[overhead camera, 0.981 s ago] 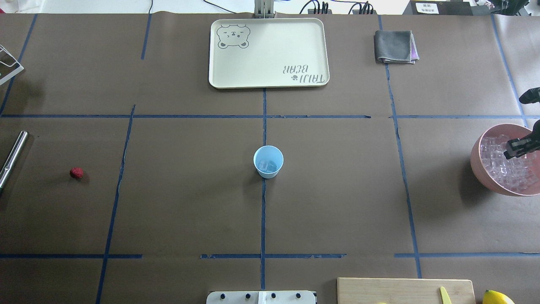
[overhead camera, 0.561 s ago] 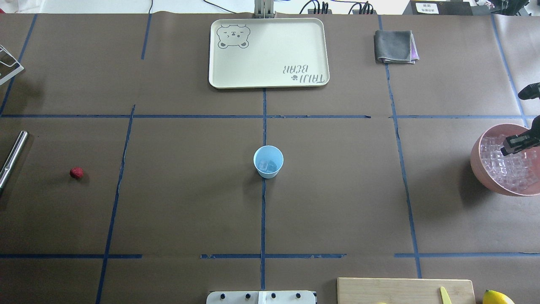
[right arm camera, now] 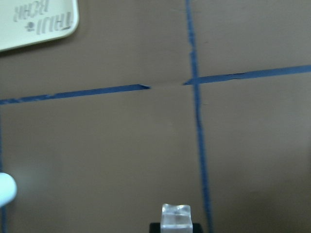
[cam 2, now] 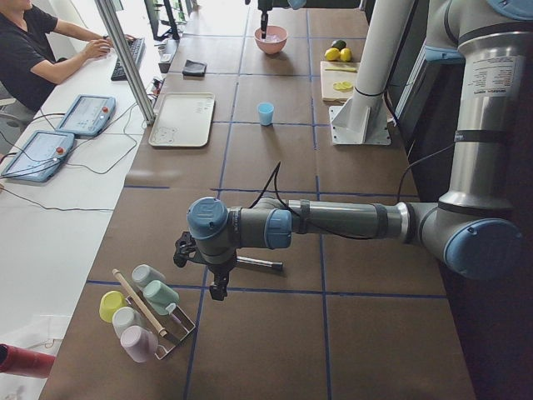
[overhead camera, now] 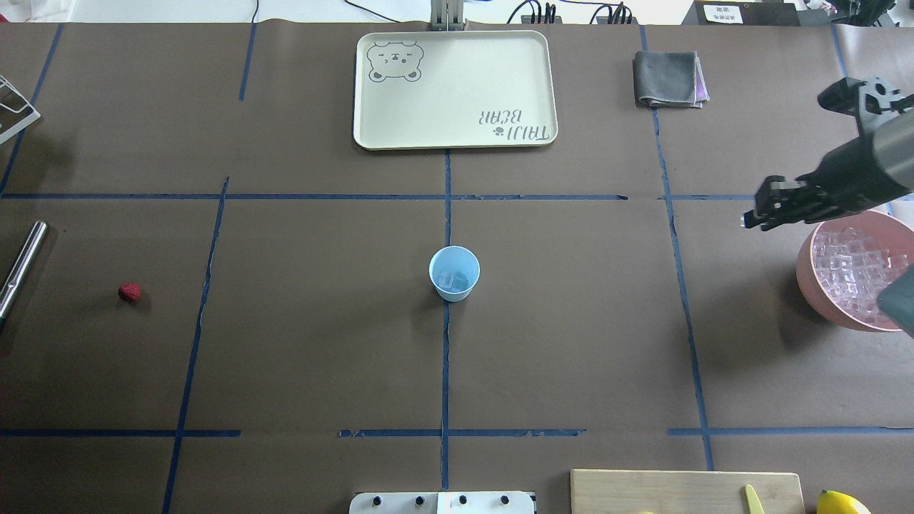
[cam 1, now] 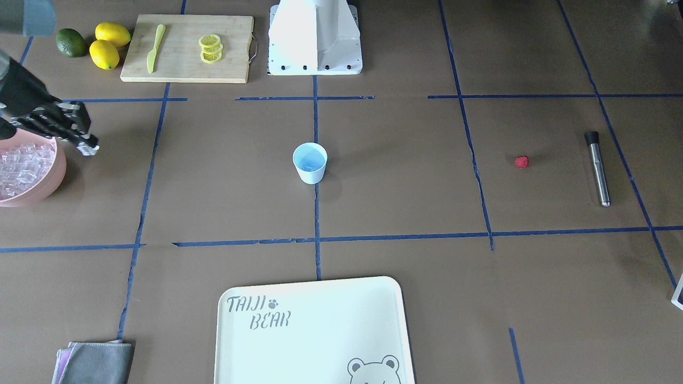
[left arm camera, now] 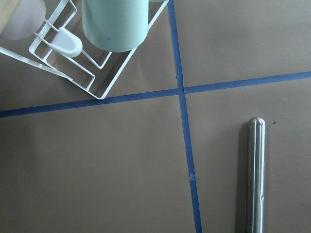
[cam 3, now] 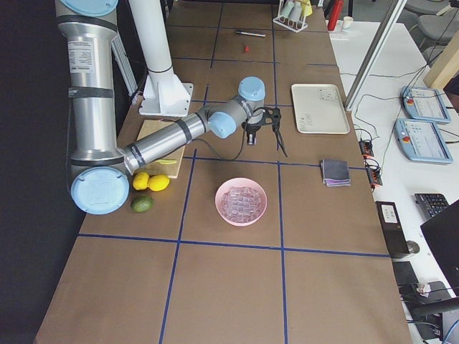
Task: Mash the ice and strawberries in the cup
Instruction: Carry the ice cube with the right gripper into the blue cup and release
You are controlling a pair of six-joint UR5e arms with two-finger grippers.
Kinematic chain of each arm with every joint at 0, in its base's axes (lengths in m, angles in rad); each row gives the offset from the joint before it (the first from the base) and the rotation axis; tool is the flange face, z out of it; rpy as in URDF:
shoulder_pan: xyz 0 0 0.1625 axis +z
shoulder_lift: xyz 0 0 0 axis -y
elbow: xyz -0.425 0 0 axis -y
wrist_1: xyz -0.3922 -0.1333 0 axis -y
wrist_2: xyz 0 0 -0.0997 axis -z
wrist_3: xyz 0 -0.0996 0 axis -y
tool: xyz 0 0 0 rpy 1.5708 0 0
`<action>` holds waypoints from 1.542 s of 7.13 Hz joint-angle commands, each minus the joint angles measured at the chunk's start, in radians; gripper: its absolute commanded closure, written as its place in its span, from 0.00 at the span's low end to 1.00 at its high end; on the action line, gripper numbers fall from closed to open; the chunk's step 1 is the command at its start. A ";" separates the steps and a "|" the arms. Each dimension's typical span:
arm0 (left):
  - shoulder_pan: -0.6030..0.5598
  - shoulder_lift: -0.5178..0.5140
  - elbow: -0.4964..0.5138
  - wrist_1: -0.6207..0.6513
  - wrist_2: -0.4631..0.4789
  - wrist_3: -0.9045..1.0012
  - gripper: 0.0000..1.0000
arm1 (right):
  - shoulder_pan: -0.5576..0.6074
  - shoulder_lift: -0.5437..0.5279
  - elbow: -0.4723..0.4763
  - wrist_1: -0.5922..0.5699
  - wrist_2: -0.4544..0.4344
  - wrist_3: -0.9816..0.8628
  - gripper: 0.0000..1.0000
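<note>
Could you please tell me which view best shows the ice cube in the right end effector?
The right wrist-mounted view: the small clear ice cube sits close up, held by the right end effector. Overhead, front-facing and exterior right views show that end effector, but the cube is too small there.

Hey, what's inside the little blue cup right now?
The cup holds clear ice, a few cubes; no red berry shows in it. The strawberry lies on the table. Anything beneath the ice is hidden.
</note>
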 commanded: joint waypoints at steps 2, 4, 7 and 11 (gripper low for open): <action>0.000 0.000 -0.010 -0.002 -0.013 0.000 0.00 | -0.342 0.353 -0.076 -0.004 -0.300 0.535 1.00; 0.000 -0.002 -0.018 -0.002 -0.014 -0.001 0.00 | -0.441 0.583 -0.290 -0.002 -0.481 0.660 1.00; 0.000 -0.002 -0.021 -0.002 -0.014 -0.001 0.00 | -0.468 0.566 -0.308 -0.007 -0.482 0.653 1.00; 0.000 0.000 -0.016 0.000 -0.013 0.001 0.00 | -0.489 0.559 -0.312 -0.010 -0.485 0.650 0.56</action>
